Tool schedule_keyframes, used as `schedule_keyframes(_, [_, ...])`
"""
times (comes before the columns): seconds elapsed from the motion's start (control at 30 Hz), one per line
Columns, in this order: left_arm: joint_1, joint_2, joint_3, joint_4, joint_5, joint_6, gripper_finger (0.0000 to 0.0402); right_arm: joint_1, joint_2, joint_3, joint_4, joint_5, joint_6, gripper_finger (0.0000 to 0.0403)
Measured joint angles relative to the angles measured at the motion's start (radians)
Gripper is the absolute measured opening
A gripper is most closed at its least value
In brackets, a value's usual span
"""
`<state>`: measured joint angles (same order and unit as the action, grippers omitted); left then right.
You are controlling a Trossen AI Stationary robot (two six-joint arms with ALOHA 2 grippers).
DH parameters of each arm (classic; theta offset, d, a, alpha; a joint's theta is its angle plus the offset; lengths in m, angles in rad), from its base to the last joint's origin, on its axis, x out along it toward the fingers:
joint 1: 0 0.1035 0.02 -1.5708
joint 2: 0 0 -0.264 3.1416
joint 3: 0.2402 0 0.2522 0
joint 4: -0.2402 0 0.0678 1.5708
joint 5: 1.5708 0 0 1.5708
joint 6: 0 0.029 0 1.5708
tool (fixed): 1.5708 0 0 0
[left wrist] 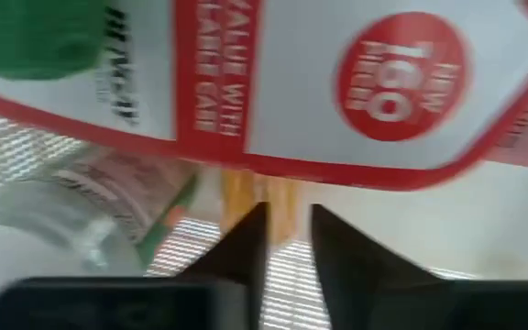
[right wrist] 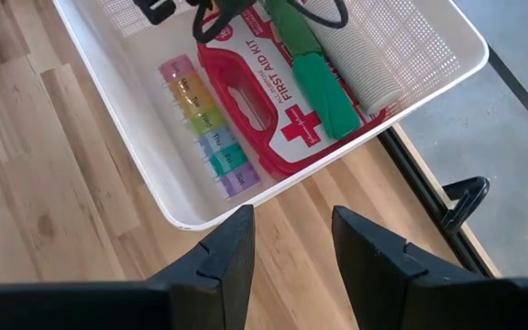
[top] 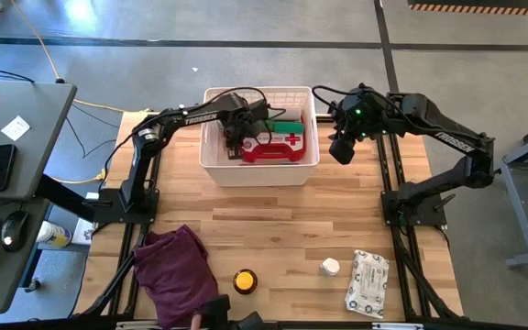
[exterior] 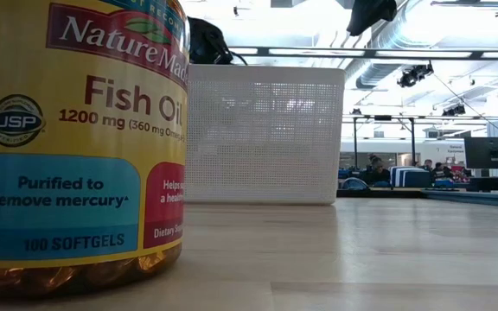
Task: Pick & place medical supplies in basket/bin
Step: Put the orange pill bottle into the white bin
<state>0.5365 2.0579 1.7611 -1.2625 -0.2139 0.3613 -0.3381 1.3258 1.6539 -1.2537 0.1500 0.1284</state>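
Left claw (top: 236,137) (left wrist: 287,213): low inside white basket (top: 259,170), fingers drawn nearly together, slim gap between with nothing visible in it; poised just over red first-aid case (top: 278,147), apparently emptied of its load. Alongside the case in the basket: green rolls (right wrist: 324,92), rainbow pill organiser (right wrist: 209,128), lying flat to spare room. Right claw (top: 342,147) (right wrist: 291,220): parked apart and empty just beside the basket's right wall, clear of the working arm. Left to collect on the near tabletop: wipes pack (top: 368,282), white bottle (top: 329,268), amber bottle (top: 245,280); purple cloth (top: 172,266) not wanted.
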Motion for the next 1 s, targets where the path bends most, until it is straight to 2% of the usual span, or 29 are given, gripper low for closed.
schedule_keyframes(0.13, [0.000,0.000,-0.014,0.034,-0.043,-0.005,0.0225,0.000,0.000,0.000,0.000,-0.001,0.012,0.0138])
schedule_keyframes(0.27, [0.000,0.000,-0.048,0.042,0.007,0.001,0.0321,0.000,0.000,0.000,0.000,-0.003,0.021,0.0138])
schedule_keyframes(0.4, [0.000,0.000,-0.104,0.055,0.016,0.001,0.0381,0.000,0.000,0.000,-0.001,-0.003,0.021,0.0138])
schedule_keyframes(0.53, [0.000,-0.001,-0.177,0.118,-0.023,0.002,0.0392,0.000,0.000,0.000,-0.002,-0.003,0.012,0.0138])
schedule_keyframes(0.7, [-0.001,-0.002,-0.224,0.180,-0.100,0.020,0.0370,0.000,0.000,0.000,-0.006,-0.004,0.003,0.0138])
schedule_keyframes(1.0, [0.000,0.001,-0.224,0.187,-0.078,0.024,0.0333,0.000,0.000,0.000,-0.014,-0.008,0.003,0.0138])
